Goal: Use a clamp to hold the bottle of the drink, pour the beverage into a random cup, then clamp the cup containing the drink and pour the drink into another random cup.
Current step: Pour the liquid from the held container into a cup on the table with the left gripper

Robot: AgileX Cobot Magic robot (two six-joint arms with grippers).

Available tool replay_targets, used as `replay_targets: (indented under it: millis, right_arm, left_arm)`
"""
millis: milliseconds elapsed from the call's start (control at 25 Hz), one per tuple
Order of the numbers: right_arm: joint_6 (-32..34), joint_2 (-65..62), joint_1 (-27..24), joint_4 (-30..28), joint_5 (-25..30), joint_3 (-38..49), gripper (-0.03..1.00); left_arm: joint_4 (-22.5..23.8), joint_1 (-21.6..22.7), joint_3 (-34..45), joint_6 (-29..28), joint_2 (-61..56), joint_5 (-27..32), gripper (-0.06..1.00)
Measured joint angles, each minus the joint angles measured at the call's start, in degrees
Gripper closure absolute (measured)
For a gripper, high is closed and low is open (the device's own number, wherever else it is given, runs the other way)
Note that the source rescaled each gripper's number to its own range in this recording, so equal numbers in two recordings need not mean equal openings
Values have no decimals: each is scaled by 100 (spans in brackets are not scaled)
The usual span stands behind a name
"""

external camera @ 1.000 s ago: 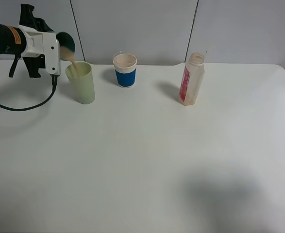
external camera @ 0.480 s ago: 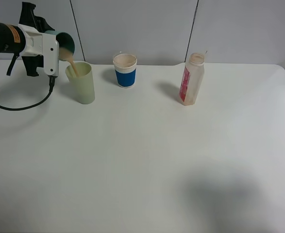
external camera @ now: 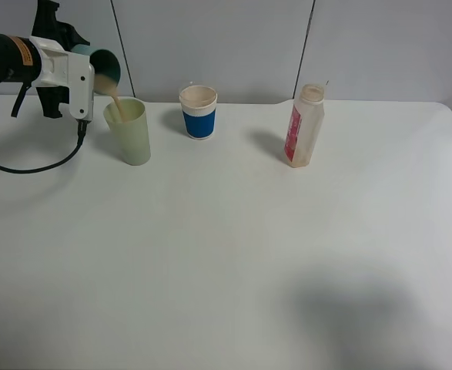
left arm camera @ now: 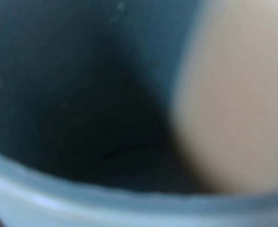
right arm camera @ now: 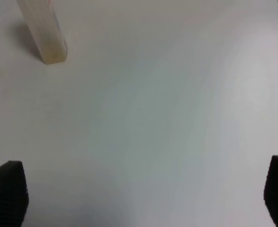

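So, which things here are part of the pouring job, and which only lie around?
In the job:
- left gripper
- teal cup, tilted, pouring
- green cup, receiving

Lying about:
- bottle
- blue-banded cup
- black cable

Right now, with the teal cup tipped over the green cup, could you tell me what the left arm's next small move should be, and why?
Probably tip the teal cup a little further. A thin tan stream is running into the pale green cup, and the wrist view shows drink left inside. The pour looks unfinished, so holding position above the green cup seems wise.

Teal cup (external camera: 105,68) tipped over green cup (external camera: 128,129)
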Motion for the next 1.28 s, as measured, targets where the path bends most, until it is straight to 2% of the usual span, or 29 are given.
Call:
replay_targets:
  millis: [560, 920, 1280]
  right_arm:
    - [0, 0, 0, 0, 0, 0, -3]
    - [0, 0, 0, 0, 0, 0, -3]
    - [0, 0, 0, 0, 0, 0, -3]
  left_arm:
    - [-12, 0, 0, 219, 0, -468, 94]
    - [-17, 0, 0, 279, 0, -563, 94]
    - [-29, 0, 0, 766, 0, -823, 94]
